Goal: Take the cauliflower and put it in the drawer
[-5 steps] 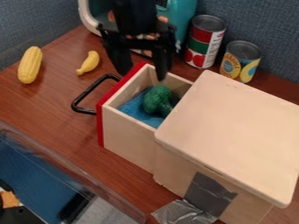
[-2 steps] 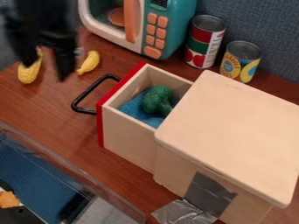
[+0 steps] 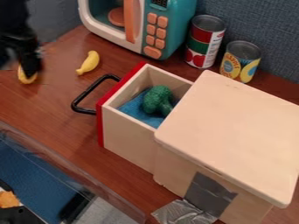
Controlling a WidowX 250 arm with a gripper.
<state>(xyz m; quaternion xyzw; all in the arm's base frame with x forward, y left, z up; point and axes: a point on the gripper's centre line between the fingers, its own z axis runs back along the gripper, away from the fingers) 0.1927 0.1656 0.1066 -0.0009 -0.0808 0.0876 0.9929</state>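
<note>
Gripper (image 3: 16, 69) has moved left from over the drawer to the far left, above the corn; cauliflower unmoved. Near left: clear-walled bin (image 3: 79, 175), blue inside. Near right: silver-gray tape (image 3: 186, 212) on the wooden table (image 3: 52, 109), more tape running up the side of the wooden cabinet (image 3: 234, 127). Drawer (image 3: 125, 140) pulled out on the cabinet's left side, red front (image 3: 100, 127), black handle (image 3: 85, 92) sticking out left. In the drawer: green cauliflower (image 3: 156, 98) on blue cloth (image 3: 135, 110), head up toward the far side, stem toward the cabinet. Farther left: corn (image 3: 25, 78), yellow, partly hidden by the gripper; small yellow banana (image 3: 88, 62) right of it, apart. Fingers look apart, nothing seen between them, one close to the view's left edge. Far middle: teal and white toy microwave (image 3: 178, 22), orange buttons and door handle. Right of that, two cans upright: red-green can (image 3: 197, 46), then yellow-labeled can (image 3: 231, 65). Blue-gray fabric wall (image 3: 257, 22) behind.
</note>
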